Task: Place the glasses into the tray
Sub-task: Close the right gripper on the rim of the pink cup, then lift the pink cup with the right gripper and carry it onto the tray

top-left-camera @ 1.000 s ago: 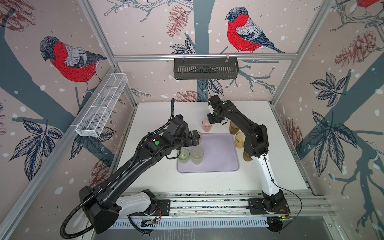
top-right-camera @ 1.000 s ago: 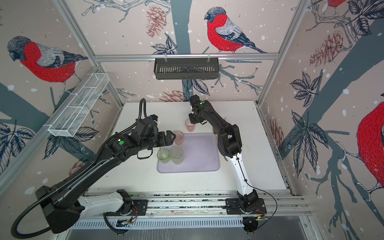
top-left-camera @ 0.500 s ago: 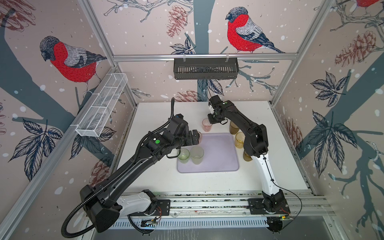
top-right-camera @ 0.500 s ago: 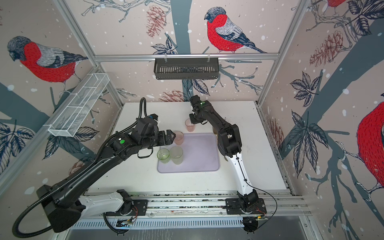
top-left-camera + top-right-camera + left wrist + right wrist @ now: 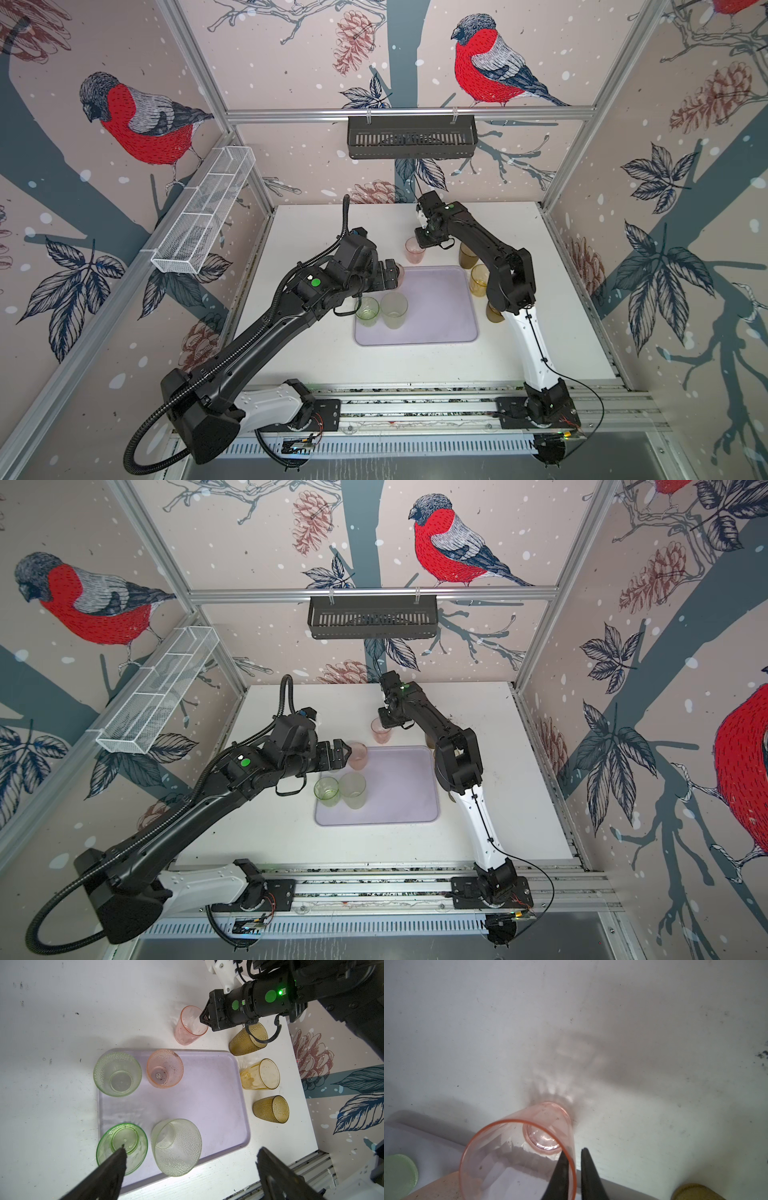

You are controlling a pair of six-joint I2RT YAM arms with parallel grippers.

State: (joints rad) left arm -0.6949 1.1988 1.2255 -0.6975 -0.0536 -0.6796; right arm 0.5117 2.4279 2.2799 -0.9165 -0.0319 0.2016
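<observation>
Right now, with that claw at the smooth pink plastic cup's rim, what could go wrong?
1. The right gripper straddles one wall of the smooth pink plastic tumbler; lifted so, it may tilt or slip.
2. A dark amber dimpled tumbler stands close beside that gripper and could get knocked.
3. The open left gripper hangs at the pale lavender plastic tray; the two may clash.

Robotics lab test cell: aluminium frame (image 5: 407, 113), bird-print wall panels (image 5: 490, 70), arms (image 5: 266, 328) mounted on a rail (image 5: 415, 409).
</observation>
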